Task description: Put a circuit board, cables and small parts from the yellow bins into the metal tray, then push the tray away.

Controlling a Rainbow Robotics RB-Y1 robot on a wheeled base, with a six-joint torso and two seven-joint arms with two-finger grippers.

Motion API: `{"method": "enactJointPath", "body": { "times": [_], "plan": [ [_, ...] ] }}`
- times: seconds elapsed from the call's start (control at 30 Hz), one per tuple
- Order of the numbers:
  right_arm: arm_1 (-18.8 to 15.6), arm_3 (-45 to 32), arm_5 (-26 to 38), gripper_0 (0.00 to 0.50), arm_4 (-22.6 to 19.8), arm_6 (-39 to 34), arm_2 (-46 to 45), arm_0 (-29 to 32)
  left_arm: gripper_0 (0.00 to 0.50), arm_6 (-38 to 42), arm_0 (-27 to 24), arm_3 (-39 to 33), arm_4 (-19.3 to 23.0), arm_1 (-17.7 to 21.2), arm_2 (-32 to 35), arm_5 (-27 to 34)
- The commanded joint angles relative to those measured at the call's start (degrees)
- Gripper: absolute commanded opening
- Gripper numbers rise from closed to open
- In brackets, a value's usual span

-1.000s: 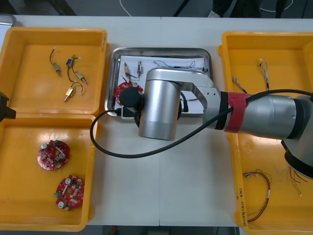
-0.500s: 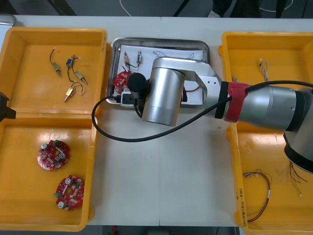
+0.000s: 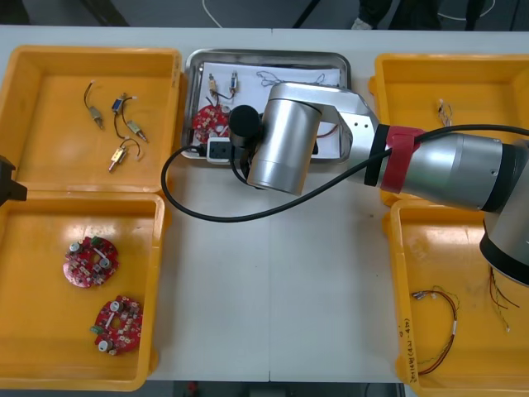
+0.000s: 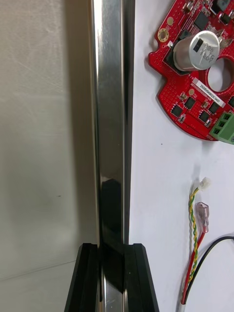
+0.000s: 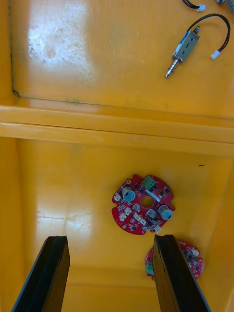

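Note:
The metal tray (image 3: 264,55), white inside, lies at the table's far middle. In it are a round red circuit board (image 3: 211,121), two small metal parts (image 3: 215,83) and a blue and white cable (image 3: 277,80). My right arm (image 3: 285,149) reaches across its near right corner. In the right wrist view my right gripper (image 4: 112,278) is shut on the tray's rim (image 4: 109,97), with the circuit board (image 4: 195,83), a red and yellow cable (image 4: 194,229) and a black cable (image 4: 209,253) beside it. My left gripper (image 5: 109,273) hangs open over the left bins.
The far left yellow bin (image 3: 50,58) holds small metal parts (image 3: 124,128). Two circuit boards (image 3: 91,262) (image 3: 116,324) lie in the near left bin. Cables lie in the far right bin (image 3: 446,112) and the near right bin (image 3: 438,331). The left arm (image 3: 4,178) sits at the table's left edge.
The tray has slid toward the table's far edge, and my right gripper has moved with it. The left arm has not moved.

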Motion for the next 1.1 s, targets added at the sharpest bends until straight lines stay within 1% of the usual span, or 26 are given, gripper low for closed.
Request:
{"method": "enactJointPath", "body": {
  "times": [0.03, 0.47, 0.63, 0.83, 1.1],
  "plan": [
    [-0.99, 2.32, -2.84, 0.000, -0.54, 4.13, -1.61, -2.90, 0.500, -3.48, 0.70, -0.14, -0.58, -0.53, 1.70, 0.37],
    [-1.08, 6.10, -7.05, 0.000, -0.63, 6.06, -1.61, -3.69, 0.500, -3.48, 0.70, -0.14, -0.58, -0.53, 1.70, 0.37],
    [-1.16, 7.94, -8.99, 0.000, -2.83, 6.77, -1.61, -4.49, 0.500, -3.48, 0.70, -0.14, -0.58, -0.53, 1.70, 0.37],
    [-1.16, 10.32, -12.42, 0.000, -2.83, 8.35, -1.61, -4.57, 0.500, -3.48, 0.70, -0.14, -0.58, -0.53, 1.70, 0.37],
    [-1.16, 11.90, -14.17, 0.000, -2.92, 9.40, -1.61, -4.66, 0.500, -3.48, 0.70, -0.14, -0.58, -0.53, 1.70, 0.37]
  ]
}}
